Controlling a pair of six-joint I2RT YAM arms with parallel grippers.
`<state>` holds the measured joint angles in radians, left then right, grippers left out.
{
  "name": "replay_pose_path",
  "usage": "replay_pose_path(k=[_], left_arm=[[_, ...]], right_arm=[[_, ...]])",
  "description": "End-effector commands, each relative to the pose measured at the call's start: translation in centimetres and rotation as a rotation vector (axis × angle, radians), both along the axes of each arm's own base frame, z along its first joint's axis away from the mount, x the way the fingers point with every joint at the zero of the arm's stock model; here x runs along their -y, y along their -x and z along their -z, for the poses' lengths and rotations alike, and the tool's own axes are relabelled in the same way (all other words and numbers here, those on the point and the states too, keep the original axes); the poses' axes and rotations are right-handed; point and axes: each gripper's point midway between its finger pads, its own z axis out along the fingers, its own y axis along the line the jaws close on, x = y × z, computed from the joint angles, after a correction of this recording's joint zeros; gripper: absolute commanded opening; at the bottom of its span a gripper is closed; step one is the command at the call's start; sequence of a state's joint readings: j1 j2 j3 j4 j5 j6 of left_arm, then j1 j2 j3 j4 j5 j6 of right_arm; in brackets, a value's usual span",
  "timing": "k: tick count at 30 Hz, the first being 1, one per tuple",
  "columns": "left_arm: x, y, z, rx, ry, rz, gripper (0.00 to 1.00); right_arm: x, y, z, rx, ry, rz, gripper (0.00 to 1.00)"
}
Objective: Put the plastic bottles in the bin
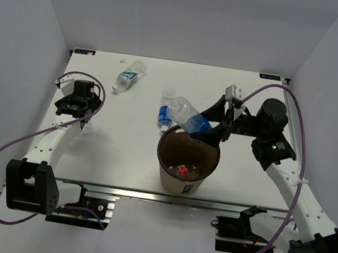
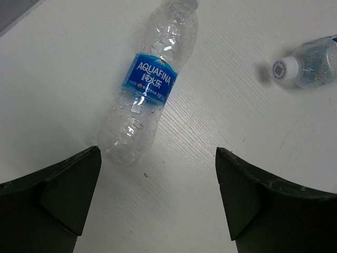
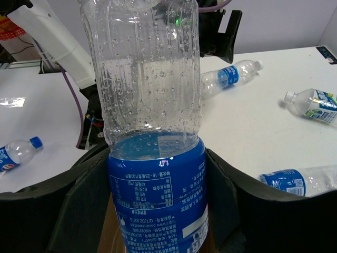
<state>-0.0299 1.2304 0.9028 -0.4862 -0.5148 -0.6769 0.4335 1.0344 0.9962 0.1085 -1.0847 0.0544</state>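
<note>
— Where your right arm (image 1: 294,183) reaches over the bin (image 1: 172,181), what should be entered first?

— Item one: held bottle (image 1: 186,115), clear plastic, blue label. Your right jaws are closed on its labelled end, with the right fingers (image 3: 47,211) pressed against the label on either side. It hangs tilted over the bin's far rim, clear end pointing up and to the left, not inside the bin.

— Item two, the bin?

— Round brown tub, dark rim, standing upright near the front middle of the surface (image 1: 114,150). Something red and white lies in its bottom, too small for you to tell what.

— Loose bottles?

— Item three: far bottle (image 1: 130,76), lying flat at the left of the surface. Your left wrist camera reads "AQUAFINA" on its blue label. Item four: near bottle (image 1: 164,118), lying flat just behind the bin's left side, beside the held one. Those two do not touch. Item five: white-capped bottle (image 2: 310,63), lying to the right of the far bottle and apart from it. Whether it is the near bottle again cannot be told.

— And your left jaws?

— Spread wide, nothing between them. The left fingers (image 2: 63,200) are clear of the far bottle, which lies just ahead of them. They hover over the left side of the surface, well apart from the bin.
</note>
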Motion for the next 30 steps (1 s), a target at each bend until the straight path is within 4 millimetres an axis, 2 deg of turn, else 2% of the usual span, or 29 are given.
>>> replay_pose_path(k=[1, 10, 17, 21, 23, 26, 30], left_arm=[[-0.3, -0.3, -2.1, 0.063, -0.007, -0.011, 0.98], [0.0, -0.8, -2.1, 0.071, -0.001, 0.008, 0.98], [-0.2, -0.7, -2.1, 0.07, -0.006, 0.0, 0.98], [-0.6, -0.6, -2.1, 0.064, -0.015, -0.024, 0.98], [-0.2, -0.8, -2.1, 0.067, 0.002, -0.008, 0.98], [-0.3, -0.7, -2.4, 0.081, 0.005, -0.012, 0.98], [-0.9, -0.3, -2.7, 0.078, 0.003, -0.048, 0.98]], right_arm=[[-0.1, 0.6, -2.8, 0.066, -0.04, -0.033, 0.34], [0.0, 1.0, -2.1, 0.061, -0.033, -0.056, 0.38], [0.0, 3.8, -0.7, 0.091, -0.021, -0.224, 0.46], [0.0, 4.7, 0.1, 0.101, -0.012, -0.253, 0.57], [0.1, 5.3, 0.6, 0.103, -0.01, -0.277, 0.66], [0.3, 6.2, 1.2, 0.141, -0.014, -0.324, 0.89], [0.1, 5.2, 0.2, 0.173, -0.018, -0.239, 0.89]])
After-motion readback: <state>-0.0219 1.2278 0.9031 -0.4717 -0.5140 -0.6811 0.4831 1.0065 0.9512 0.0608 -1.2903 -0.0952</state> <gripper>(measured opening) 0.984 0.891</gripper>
